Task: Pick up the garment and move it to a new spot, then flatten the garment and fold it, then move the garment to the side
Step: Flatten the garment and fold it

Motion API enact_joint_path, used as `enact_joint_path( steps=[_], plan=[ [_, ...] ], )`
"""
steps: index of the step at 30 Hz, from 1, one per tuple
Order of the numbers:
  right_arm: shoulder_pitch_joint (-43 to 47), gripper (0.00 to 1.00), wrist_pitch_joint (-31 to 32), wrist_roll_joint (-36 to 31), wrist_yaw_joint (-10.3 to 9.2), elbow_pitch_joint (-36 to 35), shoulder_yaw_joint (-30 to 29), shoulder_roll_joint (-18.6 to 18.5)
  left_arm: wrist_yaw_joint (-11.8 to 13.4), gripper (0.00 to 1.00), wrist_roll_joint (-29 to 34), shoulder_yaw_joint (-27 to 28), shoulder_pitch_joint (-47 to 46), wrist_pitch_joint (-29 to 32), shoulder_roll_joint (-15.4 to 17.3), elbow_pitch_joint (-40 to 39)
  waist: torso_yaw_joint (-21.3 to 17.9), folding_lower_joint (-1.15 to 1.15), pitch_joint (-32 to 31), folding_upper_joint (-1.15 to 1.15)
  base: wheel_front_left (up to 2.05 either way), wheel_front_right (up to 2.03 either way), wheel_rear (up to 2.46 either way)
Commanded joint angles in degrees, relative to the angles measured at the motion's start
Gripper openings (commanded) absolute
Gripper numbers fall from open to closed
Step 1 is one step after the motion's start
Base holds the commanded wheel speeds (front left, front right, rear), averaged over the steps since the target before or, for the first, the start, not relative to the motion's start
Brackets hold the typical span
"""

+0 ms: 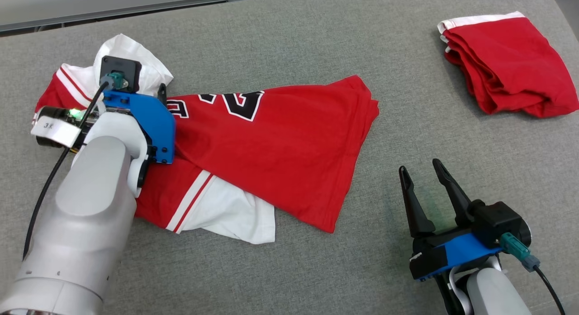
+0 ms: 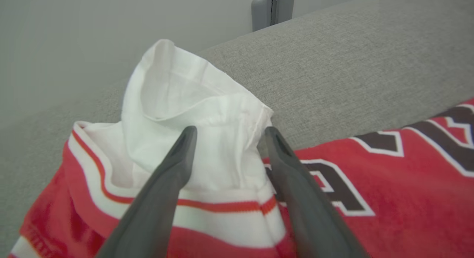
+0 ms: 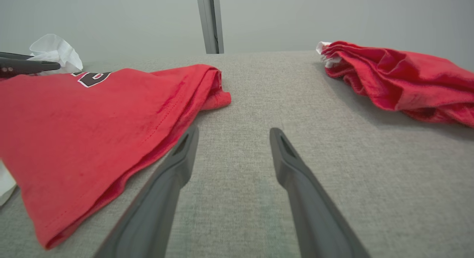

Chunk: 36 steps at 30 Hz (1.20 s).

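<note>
Red jersey (image 1: 280, 147) lies on the counter (image 1: 316, 34). Left fingers (image 2: 163, 184) stand apart over its sleeve (image 2: 177, 95) at ten o'clock; right fingers (image 1: 414, 206) apart at four o'clock.

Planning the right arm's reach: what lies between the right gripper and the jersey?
Nothing: bare grey surface separates the right gripper from the jersey, seen in the head and right wrist views.

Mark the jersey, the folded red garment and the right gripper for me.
jersey (image 1: 289, 143), head view, red body below the number.
folded red garment (image 1: 506, 61), head view, middle of top layer.
right gripper (image 1: 419, 165), head view, midway between its open fingertips.
</note>
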Motion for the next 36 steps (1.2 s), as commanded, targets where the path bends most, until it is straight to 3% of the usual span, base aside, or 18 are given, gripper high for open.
enact_joint_path(
  steps=[1, 2, 3, 4, 8, 15, 16, 20, 25, 30, 36],
  plan=[
    [-1.0, 1.00, -0.2, 0.5, 0.01, 0.0, 0.3, 0.0, -0.2, 0.70, 0.7, -0.4, -1.3, 0.5, 0.3, 0.9, -0.1, -0.01, 0.0, 0.00, 0.00, 0.00, 0.00],
    [-1.1, 1.00, -0.2, 0.6, 0.01, 0.0, 0.5, 0.0, 0.0, 0.48, 0.9, -0.8, -1.7, 0.9, 0.3, 1.5, -0.2, -0.01, 0.1, 0.00, 0.00, 0.00, 0.00],
    [-1.1, 1.00, -0.2, 0.7, 0.01, 0.0, 0.6, 0.0, 0.1, 0.18, 1.0, -1.0, -2.0, 1.2, 0.1, 2.1, -0.2, -0.01, 0.1, 0.00, 0.00, 0.00, 0.00],
    [-1.0, 1.00, -0.2, 0.8, 0.01, 0.0, 0.6, 0.0, 0.1, 0.00, 1.0, -1.2, -2.4, 1.4, -0.1, 2.5, -0.2, -0.01, 0.0, 0.00, 0.00, 0.00, 0.00],
    [-0.9, 1.00, -0.2, 0.9, 0.01, 0.1, 0.5, 0.0, -0.2, 0.00, 0.2, -0.9, -3.0, 0.3, -0.6, 3.1, 0.0, -0.01, -0.1, 0.00, 0.00, 0.00, 0.00],
    [0.0, 1.00, -0.2, 0.1, 0.01, 0.4, -1.6, 0.0, 2.2, 0.00, -1.3, 1.2, -1.6, -11.8, -1.7, 0.2, 2.8, -0.01, -1.9, 0.00, 0.00, 0.00, 0.00],
    [0.6, 1.00, -0.2, -0.2, 0.01, 0.9, -2.0, 0.0, 3.1, 0.00, -2.1, 2.2, 0.5, -16.3, -2.2, -1.3, 4.2, -0.01, -3.2, 0.00, 0.00, 0.00, 0.00],
    [1.9, 1.00, -0.2, -0.6, 0.01, 1.7, -2.7, -0.1, 4.9, 0.00, -3.3, 3.3, 6.5, -22.7, -3.4, -5.5, 7.4, -0.01, -6.2, 0.00, 0.00, 0.00, 0.00],
    [2.9, 1.00, -0.2, -1.0, 0.01, 2.4, -3.0, -0.1, 7.8, 0.00, -4.9, 5.9, 15.2, -24.9, -4.2, -12.7, 10.4, -0.01, -9.0, 0.00, 0.00, 0.00, 0.00],
    [3.8, 1.00, -0.2, -1.3, 0.01, 2.9, -2.8, -0.1, 11.9, 0.00, -6.6, 12.6, 28.3, -25.2, -6.8, -26.8, 13.2, -0.01, -11.2, 0.00, 0.00, 0.00, 0.00],
    [3.4, 1.00, -0.2, -1.2, 0.01, 3.5, -2.2, -0.1, 12.1, 0.00, -10.4, 20.0, 40.1, -25.2, -10.1, -33.5, 14.2, -0.01, -11.9, 0.00, 0.00, 0.00, 0.00]
  ],
)
